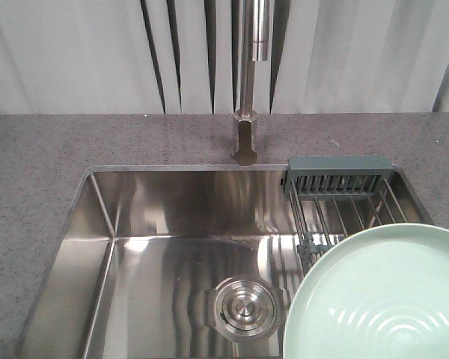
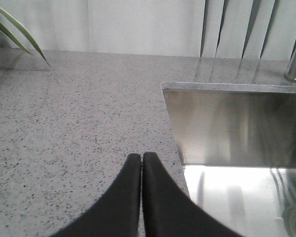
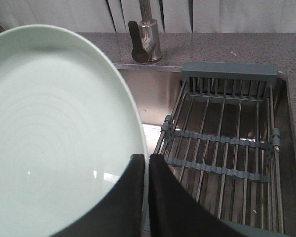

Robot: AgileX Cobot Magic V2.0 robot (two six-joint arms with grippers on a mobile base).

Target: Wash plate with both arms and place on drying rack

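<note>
The pale mint-green plate [image 1: 382,299] fills the lower right of the front view, held above the sink's right part and in front of the drying rack [image 1: 344,198]. In the right wrist view my right gripper [image 3: 147,159] is shut on the plate's [image 3: 54,138] right rim, one finger on each face. The drying rack [image 3: 227,148] of steel rods and grey-teal bars lies to the right of and below the plate. My left gripper [image 2: 141,157] is shut and empty above the speckled counter, just left of the sink's near corner. Neither arm shows in the front view.
The steel sink [image 1: 172,247] has a round drain [image 1: 243,307] in its floor. A steel faucet [image 1: 247,82] stands behind it on the grey speckled counter [image 1: 37,164]. White vertical blinds hang at the back. A green plant leaf [image 2: 15,29] shows at the left.
</note>
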